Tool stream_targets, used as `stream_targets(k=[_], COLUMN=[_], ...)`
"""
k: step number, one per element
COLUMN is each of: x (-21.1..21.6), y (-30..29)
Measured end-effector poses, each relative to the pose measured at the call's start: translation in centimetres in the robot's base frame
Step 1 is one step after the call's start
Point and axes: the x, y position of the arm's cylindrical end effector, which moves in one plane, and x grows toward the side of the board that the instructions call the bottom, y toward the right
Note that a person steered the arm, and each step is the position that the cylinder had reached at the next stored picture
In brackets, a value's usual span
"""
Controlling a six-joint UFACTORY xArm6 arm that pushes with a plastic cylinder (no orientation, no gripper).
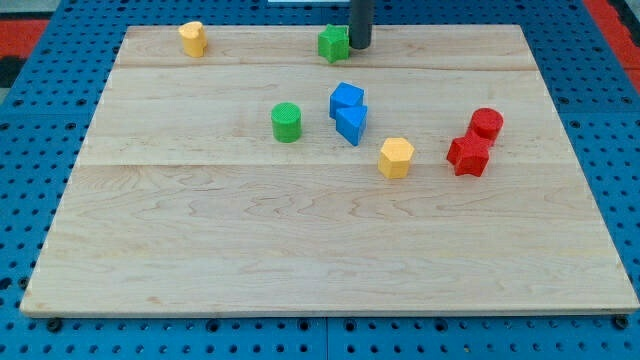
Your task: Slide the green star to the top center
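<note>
The green star sits at the view's top centre of the wooden board, near its far edge. My tip stands right beside it on the view's right, touching or almost touching it. The dark rod rises out of the view's top.
A green cylinder lies left of centre. Two blue blocks touch each other at centre. A yellow hexagonal block lies to their lower right. A red cylinder and a red star sit at the right. A yellow block is at top left.
</note>
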Motion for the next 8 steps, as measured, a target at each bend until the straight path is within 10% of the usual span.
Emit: stream_targets(k=[3,6,8], x=[0.5,7.8,26.5], y=[1.8,24.2,14.0])
